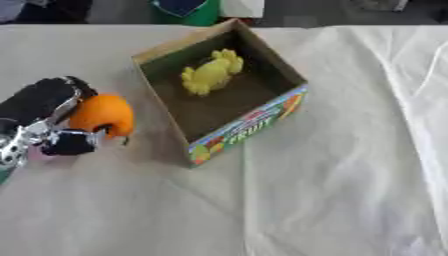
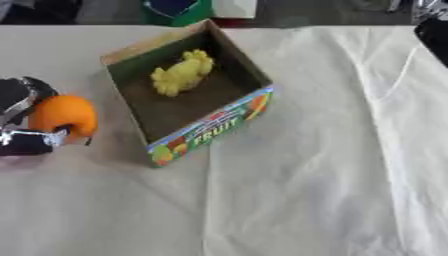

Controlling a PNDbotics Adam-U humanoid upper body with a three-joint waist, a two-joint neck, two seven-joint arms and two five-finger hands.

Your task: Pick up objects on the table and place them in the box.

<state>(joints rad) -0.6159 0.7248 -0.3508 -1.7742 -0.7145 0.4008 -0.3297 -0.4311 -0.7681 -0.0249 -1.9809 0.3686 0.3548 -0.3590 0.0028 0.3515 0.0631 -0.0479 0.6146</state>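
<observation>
A: What covers the table?

B: A cream cloth [image 1: 332, 200], creased, with long folds running down its right side.

A: And past the far edge?

B: A green container [image 1: 199, 14] with something dark blue [image 2: 171, 6] in it, near the middle. Just right of it stands a white block [image 1: 241, 7].

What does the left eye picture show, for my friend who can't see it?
The robot's left hand curls around an orange fruit at the table's left side, beside an open cardboard box. A yellow object lies inside the box, which stands on a white cloth.
</observation>
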